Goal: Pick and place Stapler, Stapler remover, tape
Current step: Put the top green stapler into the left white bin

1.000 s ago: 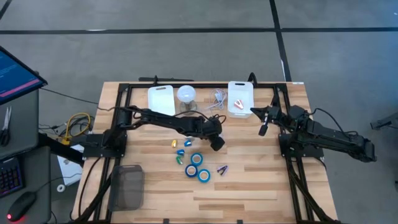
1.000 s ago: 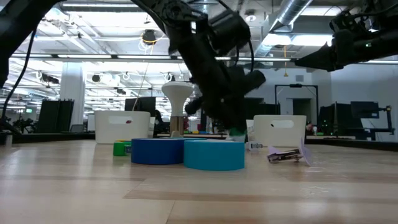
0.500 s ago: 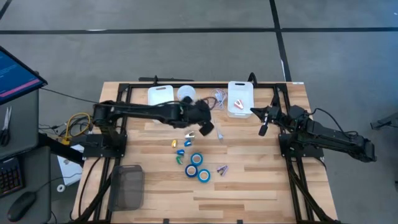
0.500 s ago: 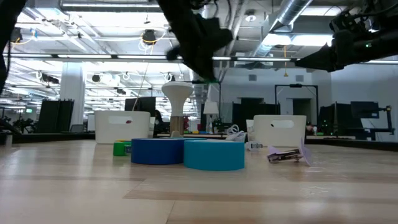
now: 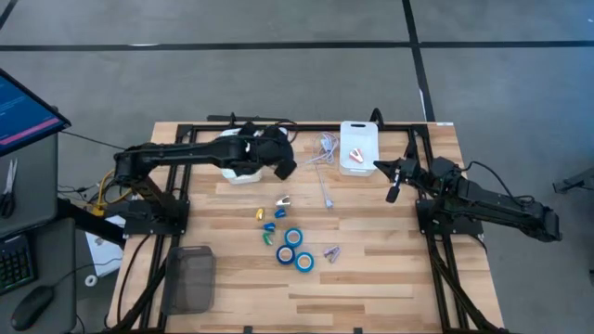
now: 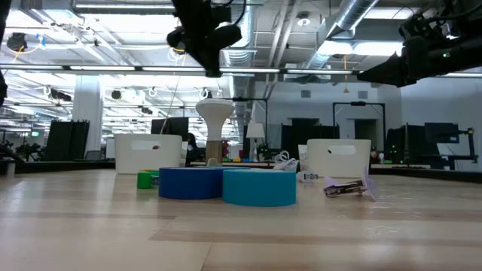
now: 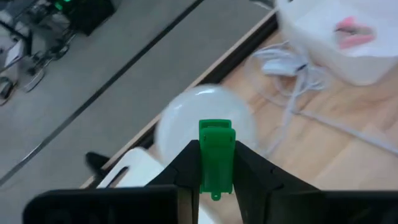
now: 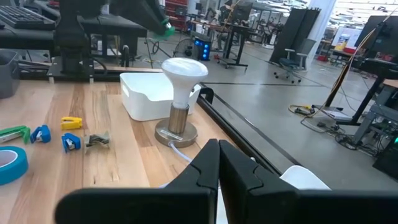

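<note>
Grey floor crossed by dark lines surrounds the pale wooden worktop (image 5: pixel 371 278) in the high view. Three rolls of bright blue tape (image 5: pixel 295 249) lie clustered near the worktop's middle, touching or nearly so, with small blue, yellow and green clips (image 5: pixel 267 221) just beside them and a small purple piece (image 5: pixel 331 251) to their right. At the far edge stand two white bins, the left bin (image 5: pixel 237 148) partly under the left arm, the right bin (image 5: pixel 358 147) with red-and-white things inside. The left gripper (image 5: pixel 283 170) hangs near the left bin; the right gripper (image 5: pixel 393 193) waits by the right bin. A dark mesh basket (image 5: pixel 190 278) sits at the near left corner.

From table height, a large hall with ceiling lights and ducts lies behind. Two tape rolls (image 6: pixel 226 184) show side by side, touching, flat on the wood, a darker blue one left and a lighter one right. The left gripper (image 6: pixel 207 45) is high above them.

The left wrist view shows its fingers (image 7: pixel 249 165) narrowly set, clamping a small green clip (image 7: pixel 216 155) above a white lamp (image 7: pixel 205 121) and the left bin.

The right wrist view shows its fingers (image 8: pixel 205 165) pressed together, empty, with the lamp (image 8: pixel 181 99) and one tape roll (image 8: pixel 11 163) beyond.
</note>
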Tool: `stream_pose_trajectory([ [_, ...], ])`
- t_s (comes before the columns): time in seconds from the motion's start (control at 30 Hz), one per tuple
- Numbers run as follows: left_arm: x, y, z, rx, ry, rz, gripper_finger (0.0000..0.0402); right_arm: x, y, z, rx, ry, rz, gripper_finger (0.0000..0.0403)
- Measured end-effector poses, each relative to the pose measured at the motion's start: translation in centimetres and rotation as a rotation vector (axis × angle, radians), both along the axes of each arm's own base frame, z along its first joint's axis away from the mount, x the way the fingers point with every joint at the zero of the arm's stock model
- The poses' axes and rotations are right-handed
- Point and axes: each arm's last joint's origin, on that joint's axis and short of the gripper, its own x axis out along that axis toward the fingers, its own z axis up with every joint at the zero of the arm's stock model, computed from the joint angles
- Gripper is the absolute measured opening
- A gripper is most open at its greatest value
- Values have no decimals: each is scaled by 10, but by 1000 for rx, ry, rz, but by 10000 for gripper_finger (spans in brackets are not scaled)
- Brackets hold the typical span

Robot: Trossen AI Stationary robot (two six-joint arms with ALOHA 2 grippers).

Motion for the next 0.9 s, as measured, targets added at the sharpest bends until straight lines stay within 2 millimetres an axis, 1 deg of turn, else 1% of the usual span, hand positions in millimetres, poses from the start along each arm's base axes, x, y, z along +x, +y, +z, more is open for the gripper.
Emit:
stream_pose_trajectory([
  [0.07, -11, 8, -10, -9, 22, 36, 57, 0, 0, 0, 0, 0, 1, 0],
  [0.13, -25, 14, -24, -26, 39, 91, 57, 0, 0, 0, 0, 1, 1, 0],
  [0.3, -71, 20, -54, -59, 27, 214, 54, 0, 0, 0, -3, 2, 1, 0],
  [0.4, -97, 19, -70, -65, -31, 242, 54, 0, 0, 0, -7, 4, 1, 0],
  [0.53, -126, 17, -95, -95, -154, 246, 54, 0, 0, 0, -9, 4, 0, 0],
  [0.63, -142, 17, -115, -127, -248, 244, 54, 0, 0, 0, -10, 1, -1, 0],
  [0.7, -151, 16, -128, -143, -278, 245, 54, 0, 0, 0, -10, 0, -1, 0],
  [0.83, -162, 16, -148, -175, -311, 260, 54, 0, 0, 1, -11, -4, -2, 0],
  [0.9, -166, 17, -156, -190, -317, 263, 54, 0, 0, 1, -11, -3, -4, 0],
])
